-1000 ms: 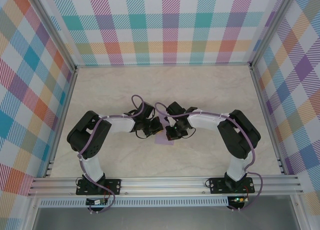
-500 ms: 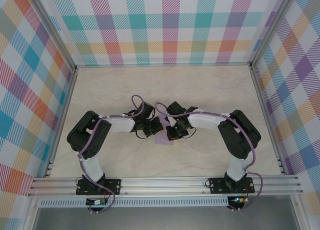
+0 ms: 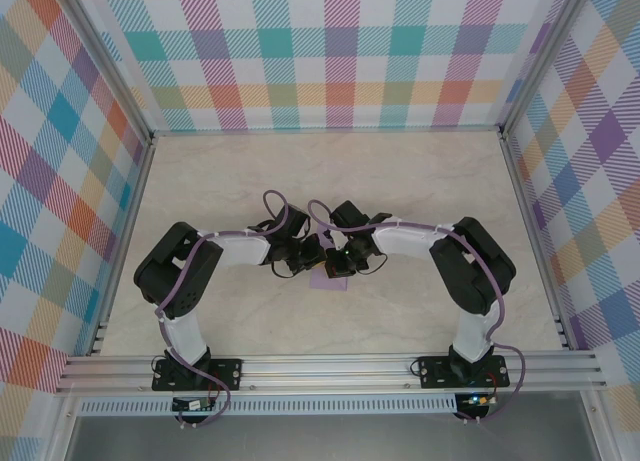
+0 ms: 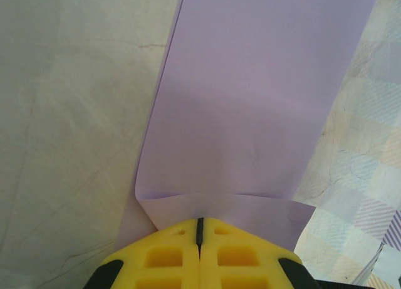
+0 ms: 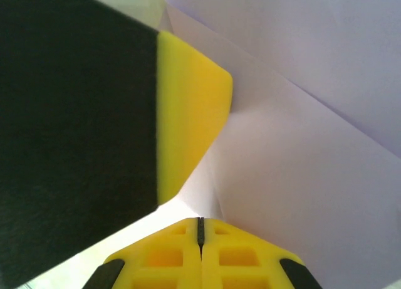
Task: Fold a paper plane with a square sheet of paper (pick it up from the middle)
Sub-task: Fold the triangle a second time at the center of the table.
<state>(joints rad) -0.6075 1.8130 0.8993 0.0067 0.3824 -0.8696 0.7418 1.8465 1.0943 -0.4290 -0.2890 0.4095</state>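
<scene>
Both arms are nose to nose in the middle of the table (image 3: 420, 181), with the purple sheet (image 3: 328, 280) squeezed between them and one straight end poking out on the near side. The left pincer (image 3: 312, 255) is clenched tight, and from its wrist the sheet (image 4: 250, 94) runs straight away from the tips (image 4: 199, 227), a small flap bent up right at the pinch. It looks to be gripping the edge. The right pincer (image 3: 338, 264) is clamped too (image 5: 200, 229), and a crease runs right into its closed tips. The left one's yellow finger (image 5: 188, 107) sits just beside it. I'd call this an early fold, mid-crease. Next, one pincer must hold the sheet down while the other drags the flap flat without tearing it.
</scene>
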